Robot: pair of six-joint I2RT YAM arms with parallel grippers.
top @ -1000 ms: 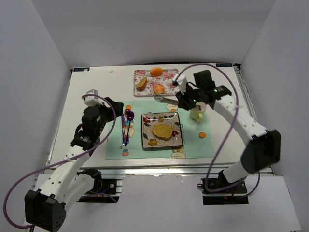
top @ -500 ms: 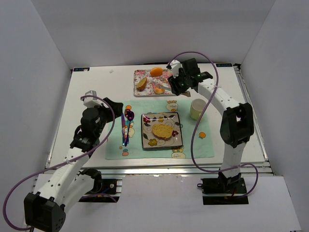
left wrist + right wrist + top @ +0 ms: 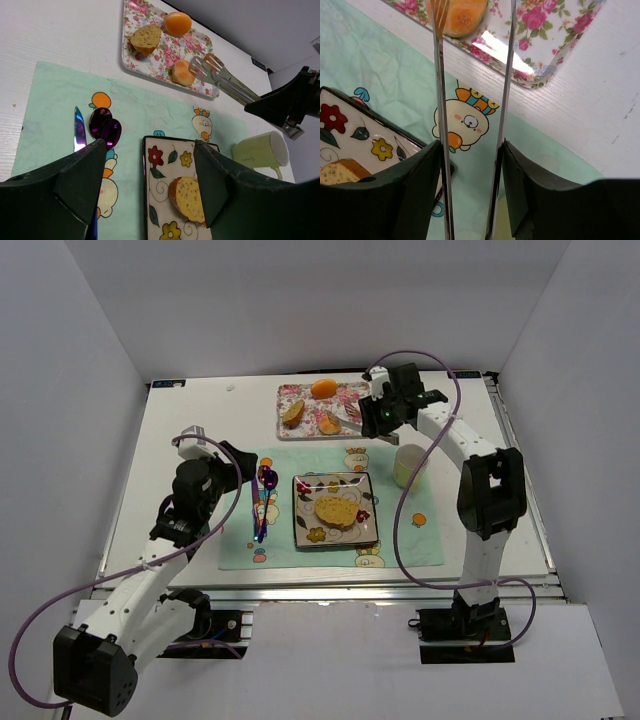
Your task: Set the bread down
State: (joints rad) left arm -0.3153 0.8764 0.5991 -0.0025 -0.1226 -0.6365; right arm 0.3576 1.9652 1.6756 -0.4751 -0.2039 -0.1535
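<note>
White table (image 3: 190,430); bread (image 3: 336,510) on plate (image 3: 366,531), long axis left-right; left gripper (image 3: 148,150) wide; right gripper (image 3: 470,150) half open on tongs (image 3: 231,85)

We see our gripper (image 3: 470,146) holding tongs (image 3: 440,100), arms spread, one tip over a bun (image 3: 465,15) on the tray (image 3: 540,47). Bread (image 3: 339,172) sits on the plate (image 3: 355,125), lower left.
</note>
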